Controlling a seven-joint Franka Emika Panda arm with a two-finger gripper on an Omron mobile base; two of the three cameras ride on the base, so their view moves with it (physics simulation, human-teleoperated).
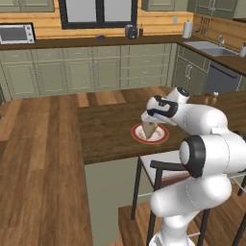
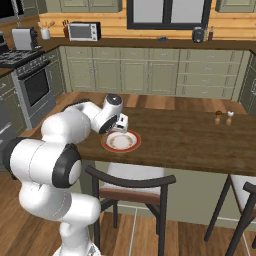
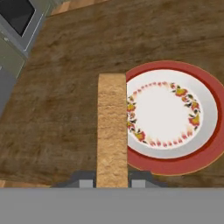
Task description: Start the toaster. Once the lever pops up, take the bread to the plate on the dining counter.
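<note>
My gripper [image 1: 150,122] is shut on the bread [image 1: 149,129], a tan slice held on edge just above the plate [image 1: 137,135]. In the hand view the bread [image 3: 112,131] runs up from between my fingertips [image 3: 87,181], over the left rim of the white, red-rimmed plate [image 3: 205,144]. The plate [image 2: 131,146] lies near the left end of the dark wood dining counter [image 2: 190,140], with the gripper [image 2: 121,125] over it. The small dark toaster [image 1: 130,31] stands far off on the back counter below the window, also seen as the toaster [image 2: 198,34].
A black stool [image 2: 130,185] stands against the dining counter's near side under the plate. Two small shakers [image 2: 223,117] sit further along the counter. A white-and-black oven [image 2: 84,31] is on the back counter, a stove [image 2: 30,75] at far left.
</note>
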